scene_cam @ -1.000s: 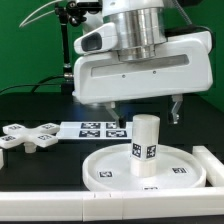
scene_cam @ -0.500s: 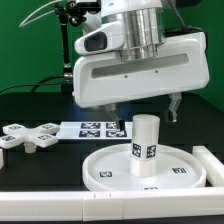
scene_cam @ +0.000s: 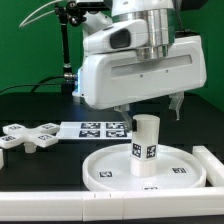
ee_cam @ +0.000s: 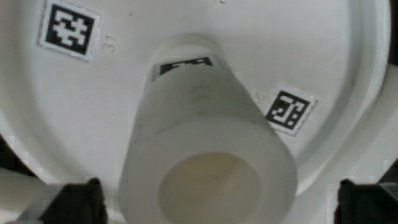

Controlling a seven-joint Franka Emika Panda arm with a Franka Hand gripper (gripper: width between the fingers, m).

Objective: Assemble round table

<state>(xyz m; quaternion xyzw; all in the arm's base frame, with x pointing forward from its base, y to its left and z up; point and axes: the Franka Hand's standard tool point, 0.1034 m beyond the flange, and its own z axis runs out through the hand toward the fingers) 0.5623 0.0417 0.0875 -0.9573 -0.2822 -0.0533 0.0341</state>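
Note:
The short thick cylinder post (scene_cam: 146, 145) stands upright in the middle of the large rimmed round disc (scene_cam: 108, 170). My gripper (scene_cam: 148, 110) is open just above the post, with one finger on each side of its top and neither touching it. In the wrist view I look down along the post (ee_cam: 217, 150) onto the disc (ee_cam: 125, 40), and my gripper (ee_cam: 222, 202) straddles the post with dark fingertips (ee_cam: 80, 200) at both edges. The cross-shaped foot (scene_cam: 28, 136) lies flat at the exterior view's left, apart from the gripper.
The marker board (scene_cam: 98, 127) lies behind the disc. A straight white rail (scene_cam: 40, 203) runs along the front, and another (scene_cam: 211, 165) stands at the exterior view's right of the disc. A black stand (scene_cam: 68, 50) rises at the back.
The gripper body has shifted slightly toward the exterior view's right and turned a lot above the post. The post, disc and foot have not moved.

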